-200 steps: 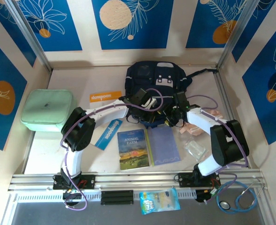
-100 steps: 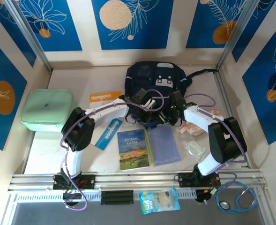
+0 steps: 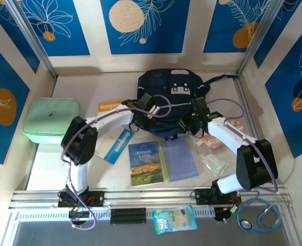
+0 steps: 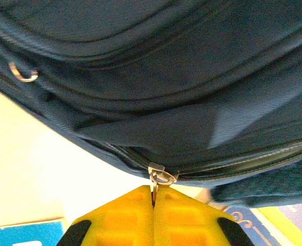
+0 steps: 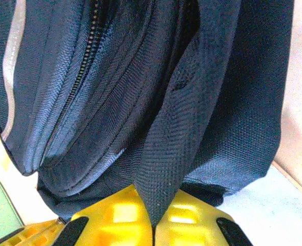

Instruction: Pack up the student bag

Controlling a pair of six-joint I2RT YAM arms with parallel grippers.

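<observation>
Top view: the student bag is lying at the middle of the table's far edge, with both arms reaching to its near side.
Left wrist: the left gripper is pinching the zipper pull with its jaws fully closed, likely to draw the bag open for packing.
Right wrist: the right gripper is clamping tight on a navy fabric flap, seemingly bracing the bag. Which part of the bag this is remains unclear.

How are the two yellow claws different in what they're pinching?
The left gripper pinches a small metal zipper pull; the right gripper pinches a wide fabric strap. From above, the left gripper is at the student bag's left side, the right gripper at its right side. Both are yellow, shut, and hold the same bag.
</observation>
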